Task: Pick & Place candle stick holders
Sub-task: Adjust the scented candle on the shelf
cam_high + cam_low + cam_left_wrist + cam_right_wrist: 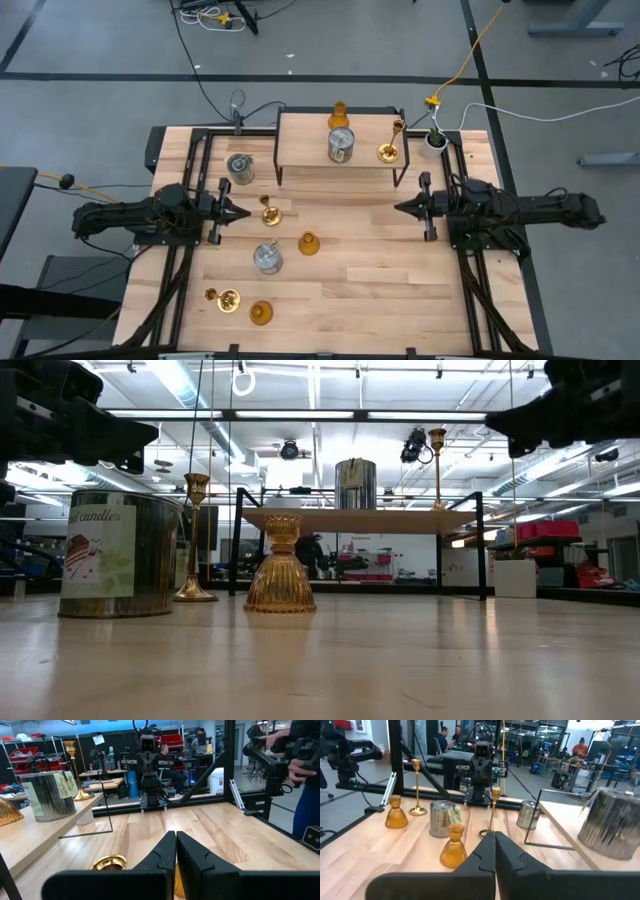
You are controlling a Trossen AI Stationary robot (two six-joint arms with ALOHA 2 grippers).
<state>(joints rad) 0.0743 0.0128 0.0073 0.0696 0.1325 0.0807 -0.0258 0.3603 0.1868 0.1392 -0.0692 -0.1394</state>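
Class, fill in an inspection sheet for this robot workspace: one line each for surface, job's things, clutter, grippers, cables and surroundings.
Surface: wooden table with a small raised shelf at the back.
Job's things: on the shelf, one amber holder, one metal candle tin, one brass holder. On the table, two metal candle tins, two amber holders, two brass holders.
Clutter: white plant pot at the back right corner.
Grippers: left tool shut, holding nothing, beside a brass holder; right tool shut, holding nothing, over bare table.
Cables: yellow cable and white cable on the floor behind the table.
Surroundings: workshop with benches, shelving and people beyond the table.
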